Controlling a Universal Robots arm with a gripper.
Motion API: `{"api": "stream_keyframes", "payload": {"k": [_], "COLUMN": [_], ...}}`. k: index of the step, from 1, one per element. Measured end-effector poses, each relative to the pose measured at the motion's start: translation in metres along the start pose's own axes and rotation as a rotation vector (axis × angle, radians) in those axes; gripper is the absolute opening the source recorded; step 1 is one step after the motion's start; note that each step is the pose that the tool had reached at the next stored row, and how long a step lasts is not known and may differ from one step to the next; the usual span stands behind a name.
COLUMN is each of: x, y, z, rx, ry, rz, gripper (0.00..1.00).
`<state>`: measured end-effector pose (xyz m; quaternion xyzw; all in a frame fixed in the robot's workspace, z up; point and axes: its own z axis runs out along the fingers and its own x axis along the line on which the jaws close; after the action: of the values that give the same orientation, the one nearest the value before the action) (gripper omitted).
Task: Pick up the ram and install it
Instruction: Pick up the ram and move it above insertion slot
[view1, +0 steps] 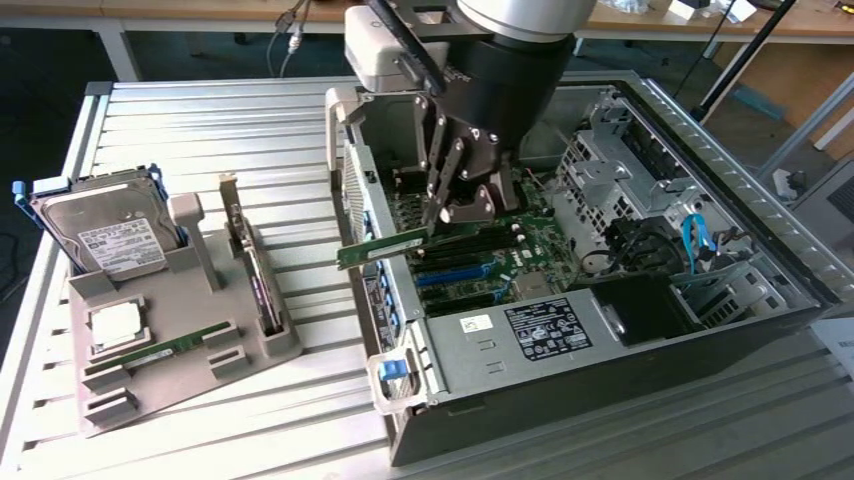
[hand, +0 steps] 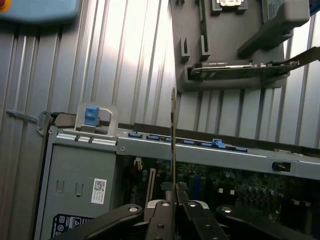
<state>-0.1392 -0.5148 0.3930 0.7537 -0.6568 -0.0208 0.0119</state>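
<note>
The ram (view1: 383, 248), a thin green stick, pokes out toward the exterior view's left from my gripper (view1: 461, 215), which is shut on one end of it. It hangs above the motherboard (view1: 497, 262) inside the open computer case (view1: 747, 300), over the case's side wall. In the wrist view the ram (hand: 173, 145) is seen edge-on, rising from between my gripper (hand: 174, 201) fingers, with the motherboard (hand: 235, 185) below. A second, similar ram stick (view1: 170, 351) lies in the grey holder (view1: 187, 385) on the table.
The grey holder also carries a hard drive (view1: 107, 236), a square silver processor (view1: 115, 326) and an upright expansion card (view1: 254, 272). A power supply (view1: 534, 335) sits at the case's near end. Cables and a drive cage (view1: 667, 240) crowd the case's far side.
</note>
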Motion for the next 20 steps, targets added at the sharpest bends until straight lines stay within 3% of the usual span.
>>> {"api": "stream_keyframes", "payload": {"k": [20], "x": [0.008], "y": [-0.0605], "z": [-0.0029], "rx": [-0.0001], "ry": [0.0001], "rz": [-0.002], "gripper": [0.12]}}
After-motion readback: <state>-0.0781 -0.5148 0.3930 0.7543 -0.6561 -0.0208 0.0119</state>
